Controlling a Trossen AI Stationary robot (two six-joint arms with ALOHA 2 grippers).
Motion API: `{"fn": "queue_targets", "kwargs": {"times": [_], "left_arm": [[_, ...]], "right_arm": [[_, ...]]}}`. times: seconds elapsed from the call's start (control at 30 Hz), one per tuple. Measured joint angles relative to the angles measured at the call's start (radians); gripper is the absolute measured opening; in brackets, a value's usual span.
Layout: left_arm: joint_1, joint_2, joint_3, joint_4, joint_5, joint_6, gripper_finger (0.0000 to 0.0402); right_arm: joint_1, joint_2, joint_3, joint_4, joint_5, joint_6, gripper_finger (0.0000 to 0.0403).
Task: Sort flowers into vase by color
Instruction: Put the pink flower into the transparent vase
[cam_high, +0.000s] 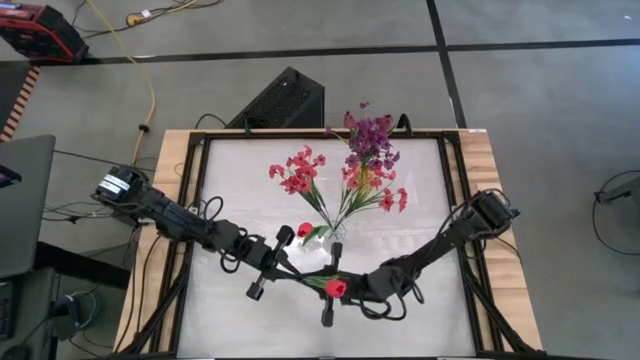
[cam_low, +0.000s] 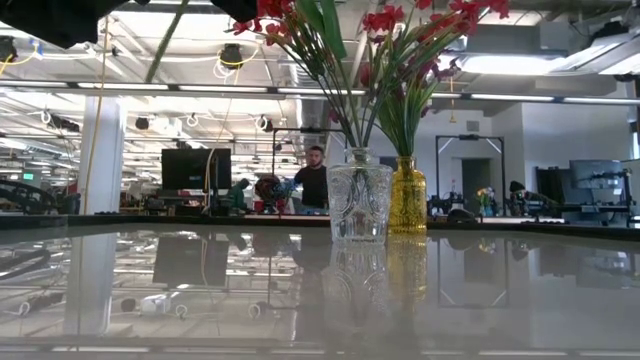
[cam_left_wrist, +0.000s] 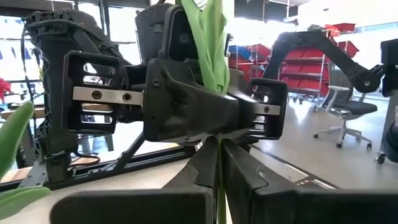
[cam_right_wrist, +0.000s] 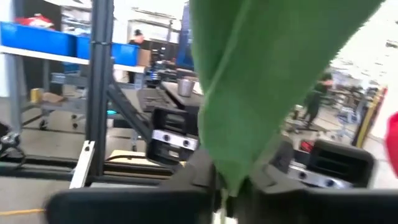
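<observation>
Both end effectors meet over the front middle of the bench, each closed on the same red tulip stem: the left end effector pinches the thin stalk between shut fingers, and the right end effector clamps the stem below the leaves, a green leaf filling its wrist view. The clear vase and the amber vase stand just beside each other at mid-bench, already holding red sprays and the purple cluster; another red tulip stands in the clear vase. Risk one: a double grip on one stalk, so any uncoordinated motion could bend or pull the stem apart. Risk two: if one side releases late, the stem may twist and drop onto the bench. Risk three: the vases stand close together, so an insertion could brush standing stems, tip a vase, or land red among purple. The low view shows neither end effector, so clearance above the bench cannot be judged.
</observation>
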Motion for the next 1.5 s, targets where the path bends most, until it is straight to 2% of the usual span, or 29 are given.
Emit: {"fn": "queue_targets", "kwargs": {"times": [0.07,0.23,0.33,0.47,0.57,0.7,0.8,1.07,1.5], "left_arm": [[-0.001,-0.002,0.000,0.001,-0.013,-0.002,0.0006],[-0.008,-0.005,0.000,-0.002,0.021,0.057,0.0056],[-0.012,-0.005,0.000,-0.070,-0.031,0.065,0.0104],[-0.004,-0.058,-0.002,-0.262,-0.164,0.023,0.0165],[0.010,-0.141,-0.002,-0.467,-0.202,-0.003,0.0192],[0.020,-0.249,-0.002,-0.721,-0.216,-0.022,0.0200],[0.016,-0.294,-0.008,-0.839,-0.266,-0.042,0.0199],[0.016,-0.319,-0.107,-0.774,-0.312,-0.062,0.0195],[0.020,-0.318,-0.135,-0.751,-0.337,-0.046,0.0194]], "right_arm": [[0.010,-0.004,0.000,-0.003,0.041,0.007,0.0026],[0.062,-0.031,0.000,-0.037,0.182,-0.020,0.0024],[0.100,-0.090,0.000,-0.103,0.253,-0.013,0.0023],[0.148,-0.198,0.000,-0.323,0.371,0.125,0.0023],[0.170,-0.274,0.001,-0.558,0.456,0.279,0.0023],[0.142,-0.319,0.001,-0.848,0.493,0.493,0.0023],[0.097,-0.327,0.000,-0.963,0.495,0.612,0.0023],[0.004,-0.332,0.000,-1.001,0.425,0.618,0.0023],[-0.020,-0.384,0.000,-1.076,0.437,0.588,0.0023]]}}
